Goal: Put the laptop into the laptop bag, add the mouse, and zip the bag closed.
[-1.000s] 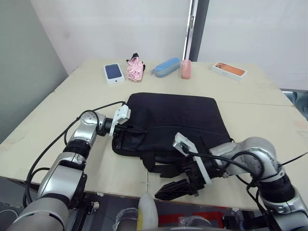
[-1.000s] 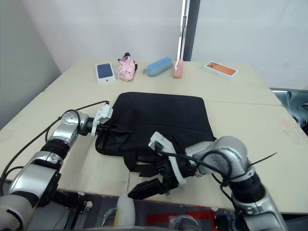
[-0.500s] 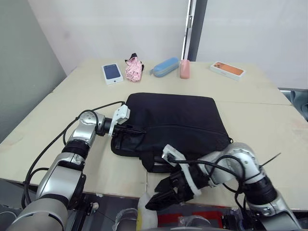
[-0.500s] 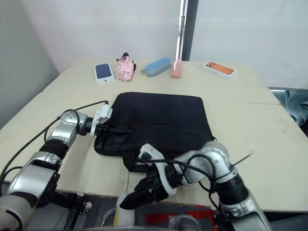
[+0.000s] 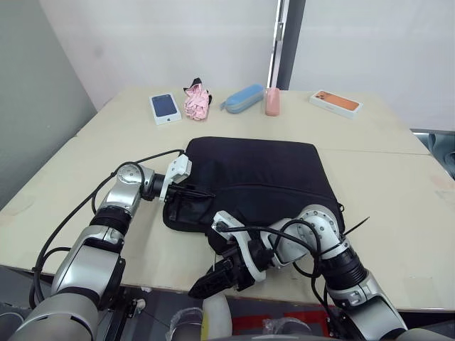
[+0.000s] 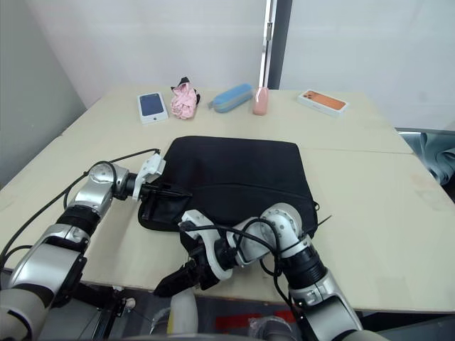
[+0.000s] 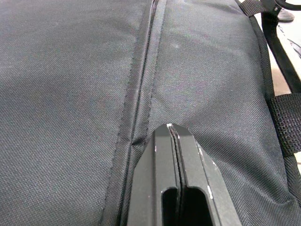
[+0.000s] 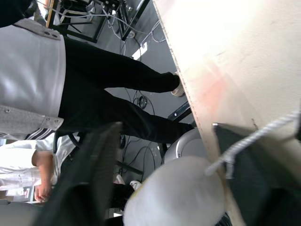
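Observation:
The black laptop bag [image 5: 256, 174] lies flat in the middle of the table, zip line running along its top face [image 7: 141, 89]. My left gripper [image 5: 190, 192] is shut, its tips pressed on the fabric at the bag's left corner beside the zip seam [image 7: 172, 129]. My right gripper [image 5: 210, 282] hangs open over the table's front edge, just in front of the bag's strap handles [image 5: 226, 245], holding nothing; its fingers [image 8: 89, 179] stand wide apart. The laptop and the mouse are out of view.
Along the far edge sit a phone box [image 5: 165, 108], a pink bundle [image 5: 200, 101], a blue pouch [image 5: 245, 98], a pink case [image 5: 274, 101] and an orange box [image 5: 336, 104]. A person [image 8: 94, 80] stands beyond the table's front edge [image 8: 188, 80].
My right gripper has swept left along the table's front edge, from below the bag's right half to below its left half, still open. The left arm has not moved.

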`<state>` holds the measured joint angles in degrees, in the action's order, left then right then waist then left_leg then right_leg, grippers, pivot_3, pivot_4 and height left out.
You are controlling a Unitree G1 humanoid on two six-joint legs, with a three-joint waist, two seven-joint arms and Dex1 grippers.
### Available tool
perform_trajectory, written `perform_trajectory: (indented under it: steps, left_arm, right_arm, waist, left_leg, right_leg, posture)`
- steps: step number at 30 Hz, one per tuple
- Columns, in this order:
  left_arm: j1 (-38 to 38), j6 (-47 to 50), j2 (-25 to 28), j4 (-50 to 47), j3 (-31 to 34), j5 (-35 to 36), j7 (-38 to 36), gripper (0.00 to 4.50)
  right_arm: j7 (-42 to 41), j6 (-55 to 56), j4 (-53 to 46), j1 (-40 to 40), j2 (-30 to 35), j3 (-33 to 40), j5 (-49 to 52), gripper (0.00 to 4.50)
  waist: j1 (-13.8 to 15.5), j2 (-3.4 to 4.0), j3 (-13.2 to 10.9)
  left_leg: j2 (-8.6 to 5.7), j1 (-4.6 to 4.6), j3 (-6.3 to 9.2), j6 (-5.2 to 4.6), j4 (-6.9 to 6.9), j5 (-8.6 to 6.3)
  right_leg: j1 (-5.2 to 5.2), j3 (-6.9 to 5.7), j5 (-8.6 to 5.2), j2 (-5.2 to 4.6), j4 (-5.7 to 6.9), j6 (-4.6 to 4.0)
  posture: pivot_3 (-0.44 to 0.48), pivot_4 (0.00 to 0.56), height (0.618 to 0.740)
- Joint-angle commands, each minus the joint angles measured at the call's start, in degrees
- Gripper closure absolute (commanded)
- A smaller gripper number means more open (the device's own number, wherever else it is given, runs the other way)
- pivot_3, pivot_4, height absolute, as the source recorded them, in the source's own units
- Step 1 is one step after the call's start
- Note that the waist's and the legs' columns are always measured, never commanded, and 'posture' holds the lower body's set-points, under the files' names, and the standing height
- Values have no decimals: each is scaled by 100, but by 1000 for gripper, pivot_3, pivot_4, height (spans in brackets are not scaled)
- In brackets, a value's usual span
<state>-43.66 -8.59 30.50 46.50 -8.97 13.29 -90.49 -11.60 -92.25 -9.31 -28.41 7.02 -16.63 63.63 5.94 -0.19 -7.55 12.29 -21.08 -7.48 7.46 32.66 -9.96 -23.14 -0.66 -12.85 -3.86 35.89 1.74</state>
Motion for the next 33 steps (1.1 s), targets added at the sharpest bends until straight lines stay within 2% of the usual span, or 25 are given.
perform_trajectory:
  steps: [1,5,6,13,15,18,19,20,24,27,31,33]
  left_arm:
    - [-40,-19,30,54,-49,-56,-201,4500]
    - [-118,-87,-47,177,4,-103,-200,4500]
    - [-131,-107,-60,204,17,-108,-193,4500]
    - [-187,-191,-121,350,68,-131,-141,4500]
    - [-200,-219,-138,403,83,-146,-127,4500]
    - [-210,-251,-171,454,113,-158,-102,4500]
    - [-214,-262,-183,470,119,-165,-96,4500]
    - [-217,-274,-194,486,129,-166,-87,4500]
    - [-223,-311,-232,528,163,-168,-50,4500]
    - [-206,-323,-255,533,174,-168,-31,4500]
    - [-169,-339,-265,531,182,-168,-27,4500]
    - [-154,-347,-271,528,184,-169,-23,4500]
  right_arm:
    - [-185,-25,-179,-11,42,162,166,2937]
    - [-173,-25,-428,33,407,511,606,4259]
    - [-130,-25,-488,14,490,627,775,4456]
    - [663,-25,-214,-416,844,1490,2110,4456]
    - [763,-25,-323,-536,1197,1363,2393,4456]
    - [636,-25,-839,-895,2016,728,2284,4456]
    - [586,-25,-937,-972,2158,608,2249,4456]
    - [444,-25,-1185,-1219,2423,332,2016,4456]
    - [-219,189,-1986,-1929,3294,-711,668,4456]
    - [-897,786,-1777,-2160,3695,-1016,-150,4456]
    - [-1637,1340,-1745,-2289,3911,-1198,-835,4456]
    - [-1952,1479,-1837,-2249,3927,-1180,-968,3898]
  waist:
    - [2,0,0]
    - [20,0,0]
    - [21,-1,0]
    - [22,1,-1]
    - [41,0,-1]
    - [49,2,-6]
    - [47,3,-9]
    - [42,3,-9]
    - [36,23,-25]
    - [59,21,-26]
    - [61,21,-27]
    - [61,21,-27]
  left_leg:
    - [0,0,0,1,-1,0]
    - [-1,0,0,0,-2,0]
    - [-1,1,0,1,-1,0]
    - [-1,1,-1,1,-2,4]
    - [-3,1,-1,0,-1,4]
    - [-4,-1,-1,0,-3,4]
    - [-3,-2,-1,0,-4,4]
    - [-1,-3,0,1,-7,5]
    - [0,-1,-1,5,-14,6]
    - [0,-4,0,6,-16,5]
    - [0,-4,-1,5,-15,5]
    - [0,-4,-1,5,-15,6]
  right_leg:
    - [0,0,0,0,0,0]
    - [0,1,8,-1,-3,14]
    - [0,1,11,-1,-4,19]
    - [2,3,-4,-1,1,-9]
    - [3,3,-4,-2,-1,-9]
    - [2,2,0,-1,-7,-4]
    - [2,2,15,1,-8,22]
    - [2,1,28,3,-7,45]
    - [2,3,30,6,-7,50]
    - [3,1,31,5,-15,51]
    - [2,2,31,4,-12,51]
    - [2,3,31,4,-10,50]
  posture:
    - [0,150,740]
    - [0,150,740]
    - [0,150,740]
    - [0,150,740]
    - [0,150,740]
    - [0,150,740]
    - [0,150,740]
    - [0,150,740]
    - [0,150,740]
    - [0,150,740]
    - [0,150,740]
    - [0,150,740]
